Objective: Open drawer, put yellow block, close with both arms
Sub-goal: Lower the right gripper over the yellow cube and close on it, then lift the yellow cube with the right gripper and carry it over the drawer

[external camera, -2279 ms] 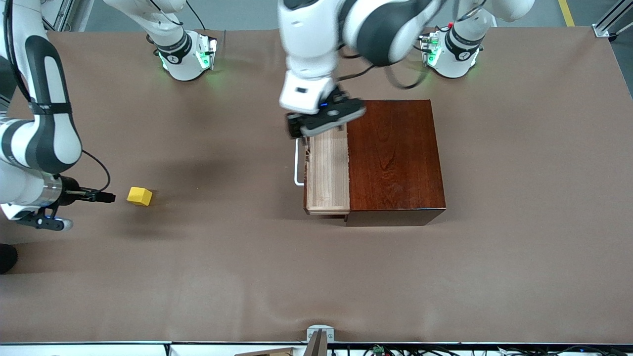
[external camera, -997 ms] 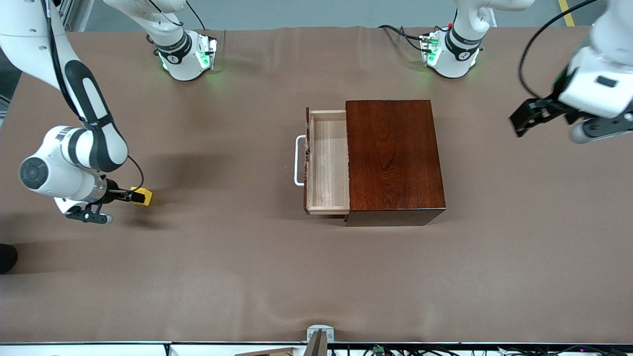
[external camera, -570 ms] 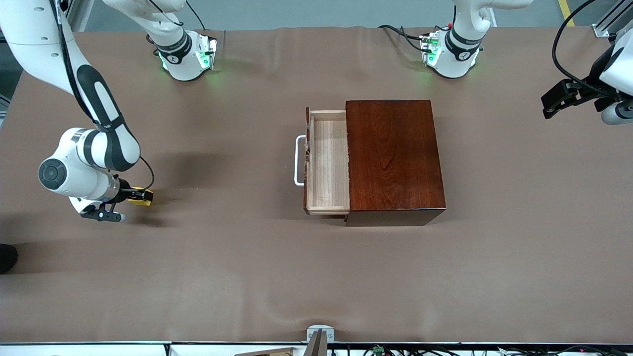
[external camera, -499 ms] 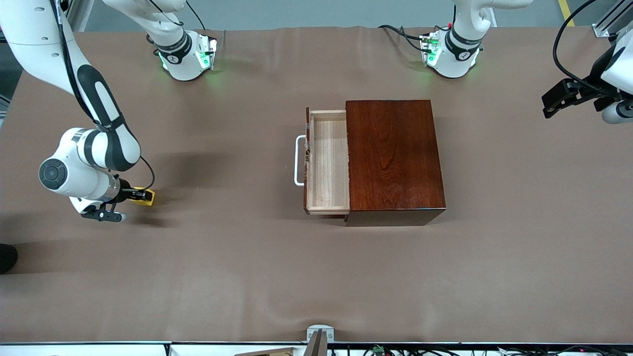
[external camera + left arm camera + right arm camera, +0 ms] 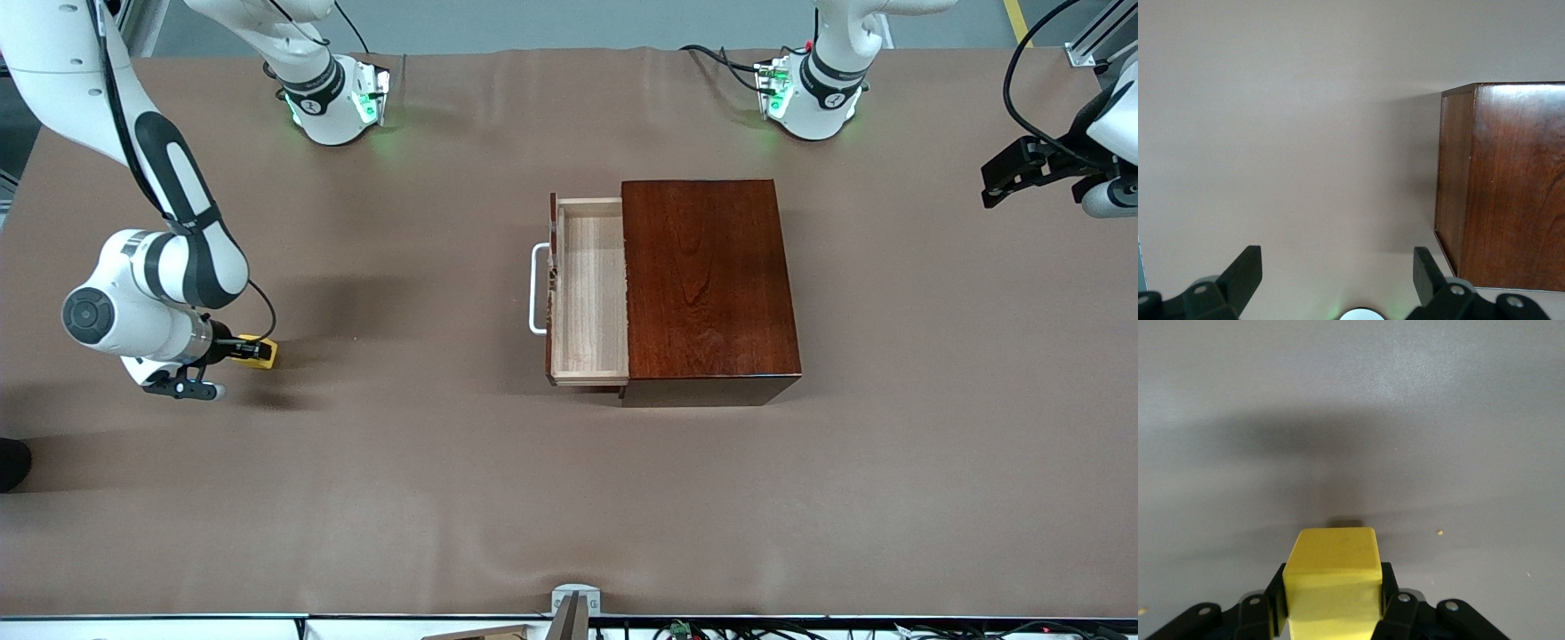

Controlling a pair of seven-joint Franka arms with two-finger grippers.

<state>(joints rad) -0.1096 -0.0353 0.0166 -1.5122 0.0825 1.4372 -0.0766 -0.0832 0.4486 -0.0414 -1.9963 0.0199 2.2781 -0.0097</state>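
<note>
The small bright yellow cube sat between the two fingers of the right arm's black claw, down at the brown worktop toward the right arm's end of it. In the right wrist view the yellow block filled the gap between the black fingers, one finger pressed against each side of it, so that the right claw was clamped on the cube. A thin shadow lay on the worktop just past the block; whether its underside was touching the surface could not be told.

Well apart from the block, near the middle of the worktop, the pale light-wood drawer stood pulled out of the glossy dark reddish-brown wooden box, its white U-shaped bar handle facing the right arm's end. The tray showed bare wood inside.

The left arm waited out at its own end of the worktop, its black claw up in the air over the worktop's edge. In the left wrist view the fingers of that left claw stood wide apart with nothing between them, and a corner of the wooden box showed farther off.
</note>
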